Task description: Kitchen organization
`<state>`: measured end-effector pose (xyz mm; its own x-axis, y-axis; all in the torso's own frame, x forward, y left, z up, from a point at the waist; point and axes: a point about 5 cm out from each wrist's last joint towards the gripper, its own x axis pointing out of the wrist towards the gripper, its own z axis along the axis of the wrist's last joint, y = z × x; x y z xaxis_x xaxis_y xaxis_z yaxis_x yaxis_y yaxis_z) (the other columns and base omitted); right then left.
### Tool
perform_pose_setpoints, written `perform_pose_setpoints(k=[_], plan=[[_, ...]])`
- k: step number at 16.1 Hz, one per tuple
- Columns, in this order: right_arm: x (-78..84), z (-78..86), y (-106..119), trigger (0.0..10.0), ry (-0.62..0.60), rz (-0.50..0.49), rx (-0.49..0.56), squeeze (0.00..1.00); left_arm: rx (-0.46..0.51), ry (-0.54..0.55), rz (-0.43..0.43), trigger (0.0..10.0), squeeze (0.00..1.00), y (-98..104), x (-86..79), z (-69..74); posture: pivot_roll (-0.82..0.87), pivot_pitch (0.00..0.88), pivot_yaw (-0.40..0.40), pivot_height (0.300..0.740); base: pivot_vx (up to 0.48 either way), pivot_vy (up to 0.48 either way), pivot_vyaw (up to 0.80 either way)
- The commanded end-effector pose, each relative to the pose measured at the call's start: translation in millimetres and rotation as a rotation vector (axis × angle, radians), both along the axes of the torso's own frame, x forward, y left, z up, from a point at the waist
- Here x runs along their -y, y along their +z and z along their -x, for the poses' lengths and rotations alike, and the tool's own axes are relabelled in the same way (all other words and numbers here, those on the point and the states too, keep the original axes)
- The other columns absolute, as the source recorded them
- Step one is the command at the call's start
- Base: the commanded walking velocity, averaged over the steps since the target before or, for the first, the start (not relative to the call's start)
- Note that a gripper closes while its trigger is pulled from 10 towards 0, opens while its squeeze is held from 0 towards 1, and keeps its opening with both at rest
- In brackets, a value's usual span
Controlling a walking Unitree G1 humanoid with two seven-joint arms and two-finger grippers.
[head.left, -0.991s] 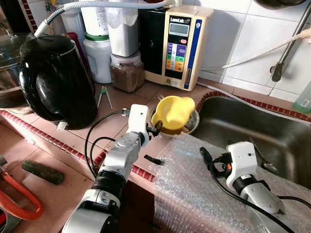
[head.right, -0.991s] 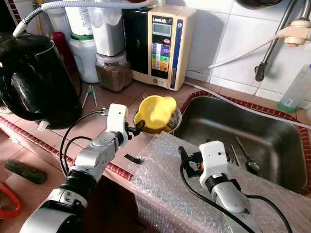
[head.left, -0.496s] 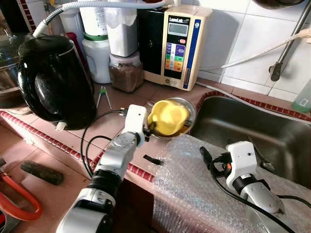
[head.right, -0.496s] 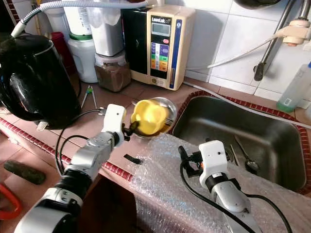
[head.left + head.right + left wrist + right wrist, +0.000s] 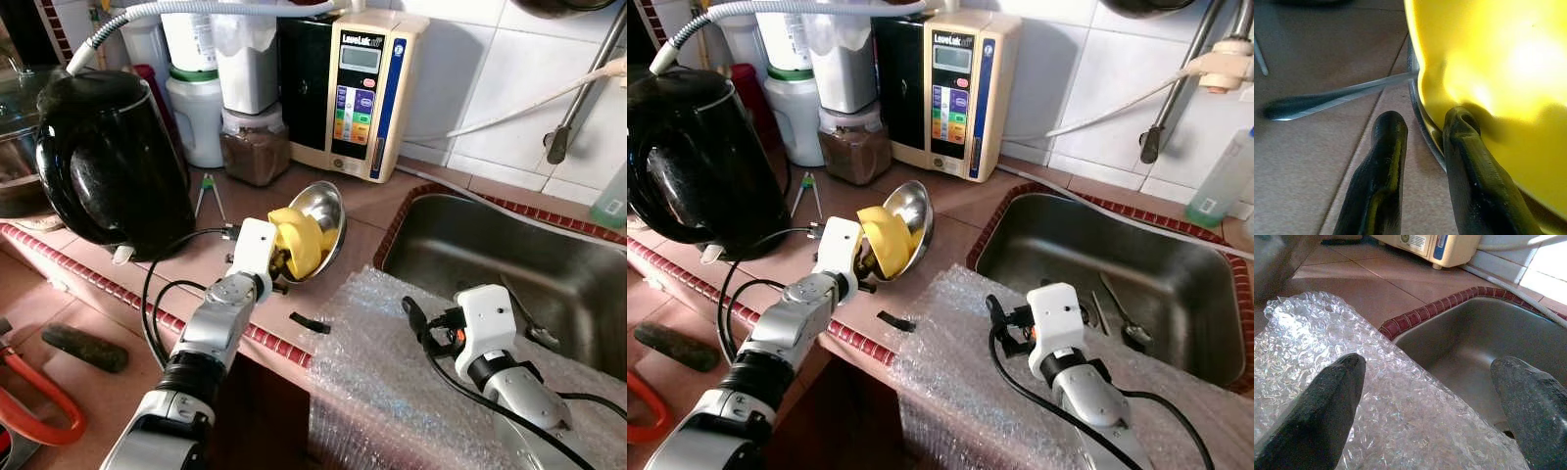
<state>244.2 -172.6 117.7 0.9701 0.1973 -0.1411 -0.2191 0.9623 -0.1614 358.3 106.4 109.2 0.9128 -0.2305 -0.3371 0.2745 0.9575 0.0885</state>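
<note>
My left gripper (image 5: 279,272) is partly open at the rim of a steel bowl (image 5: 326,217) with a yellow plastic cup (image 5: 294,242) nested inside it. The bowl is tipped up on its side above the tiled counter (image 5: 362,211), opening toward my arm. In the left wrist view one finger (image 5: 1378,181) lies outside the steel rim (image 5: 1418,117) and the other presses on the yellow cup (image 5: 1488,63); a metal utensil handle (image 5: 1327,100) sticks out beside them. My right gripper (image 5: 416,318) is open just above a sheet of bubble wrap (image 5: 392,382), holding nothing.
A black kettle (image 5: 108,166) stands at the left. A beige water machine (image 5: 367,88) and a jar of brown powder (image 5: 257,147) line the back wall. The steel sink (image 5: 549,264) is at the right. A small black piece (image 5: 312,322) lies on the counter edge.
My left gripper has drawn the steel bowl and yellow cup left and toward me, away from the sink edge, tipping them onto their side. The right arm has stayed put.
</note>
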Motion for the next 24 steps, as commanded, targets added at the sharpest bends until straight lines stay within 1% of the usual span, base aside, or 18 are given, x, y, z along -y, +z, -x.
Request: perform_pose_setpoints(k=[1, 2, 4, 6, 7, 8, 9, 12, 14, 16, 17, 18, 19, 20, 22, 23, 24], plan=[[2.4, -1.9, 1.0, 10.0, -0.002, 0.005, 0.005, 1.00, 0.002, -0.010, -0.032, 0.0, 0.00, -1.7, -2.9, 1.6, 0.04, 0.000, 0.002, 0.740, 0.000, 0.000, 0.00], [2.4, -1.8, 0.8, 10.0, -0.002, 0.005, 0.004, 1.00, 0.021, -0.015, -0.042, 0.0, 0.00, 0.3, -3.0, 1.5, 0.04, 0.000, 0.003, 0.740, 0.000, 0.000, 0.00], [2.8, -1.8, 0.6, 10.0, -0.003, 0.006, 0.004, 1.00, 0.091, -0.029, -0.076, 0.0, 0.00, 9.3, -2.6, -0.3, 0.04, 0.000, 0.001, 0.740, 0.000, 0.000, 0.00], [2.5, -2.0, 2.1, 10.0, -0.001, -0.005, 0.015, 1.00, 0.116, -0.032, -0.092, 0.0, 0.00, 12.9, -2.7, -1.2, 0.04, 0.000, 0.002, 0.740, 0.000, 0.000, 0.00], [1.2, -1.7, 5.1, 10.0, 0.010, -0.023, 0.032, 1.00, 0.134, -0.034, -0.105, 0.0, 0.00, 15.1, -3.0, -1.9, 0.04, 0.000, 0.002, 0.740, 0.000, 0.000, 0.00], [-2.8, -0.8, 13.2, 10.0, 0.042, -0.064, 0.070, 1.00, 0.171, -0.040, -0.124, 0.0, 0.00, 19.9, -3.3, -2.1, 0.04, 0.000, 0.002, 0.740, 0.000, 0.000, 0.00], [-5.1, -0.1, 16.8, 10.0, 0.061, -0.078, 0.083, 1.00, 0.189, -0.048, -0.128, 0.0, 0.00, 21.6, -2.7, -0.8, 0.04, 0.000, 0.002, 0.740, 0.000, 0.000, 0.00], [-7.1, 0.4, 15.7, 10.0, 0.085, -0.076, 0.074, 1.00, 0.197, -0.068, -0.120, 0.0, 0.00, 16.6, -0.3, 9.3, 0.04, 0.000, 0.002, 0.740, 0.000, 0.000, 0.00], [-7.5, 0.5, 16.2, 10.0, 0.089, -0.075, 0.075, 1.00, 0.199, -0.066, -0.115, 0.0, 0.00, 16.2, -1.2, 11.9, 0.05, 0.000, 0.001, 0.740, 0.000, 0.000, 0.00], [-8.1, 0.1, 17.0, 10.0, 0.097, -0.075, 0.078, 1.00, 0.231, -0.041, -0.081, 0.0, 0.00, 20.6, -4.6, 12.9, 0.05, 0.000, 0.001, 0.740, 0.000, 0.000, 0.00], [-8.0, 0.0, 17.1, 10.0, 0.100, -0.072, 0.079, 1.00, 0.257, -0.022, -0.042, 10.0, 0.00, 25.6, -5.2, 12.5, 0.05, 0.000, 0.001, 0.740, 0.000, 0.000, 0.00], [-8.0, 0.0, 17.3, 10.0, 0.101, -0.071, 0.079, 1.00, 0.273, -0.014, -0.008, 10.0, 0.00, 29.2, -5.3, 12.1, 0.05, 0.000, 0.001, 0.740, 0.000, 0.000, 0.00], [-8.2, -0.6, 17.2, 10.0, 0.101, -0.069, 0.080, 1.00, 0.289, -0.006, 0.027, 10.0, 1.00, 33.1, -5.7, 11.9, 0.05, 0.000, 0.001, 0.740, 0.000, 0.000, 0.00], [-8.8, -1.2, 17.4, 10.0, 0.103, -0.067, 0.082, 1.00, 0.317, 0.022, 0.011, 10.0, 1.00, 37.4, -8.4, 10.5, 0.05, 0.000, 0.002, 0.740, 0.000, 0.000, 0.00], [-8.9, -1.4, 17.5, 10.0, 0.104, -0.066, 0.083, 1.00, 0.325, 0.030, 0.007, 10.0, 1.00, 38.6, -9.3, 10.2, 0.05, 0.000, 0.002, 0.740, 0.000, 0.000, 0.00], [-9.0, -1.5, 17.5, 10.0, 0.104, -0.066, 0.084, 1.00, 0.339, 0.038, 0.022, 10.0, 1.00, 41.2, -9.8, 9.8, 0.05, 0.000, 0.003, 0.740, 0.000, 0.000, 0.00], [-9.9, -1.3, 17.6, 10.0, 0.108, -0.066, 0.085, 1.00, 0.374, -0.010, 0.088, 10.0, 1.00, 48.8, -2.6, 10.4, 0.05, 0.000, 0.001, 0.740, 0.000, 0.000, 0.00]])
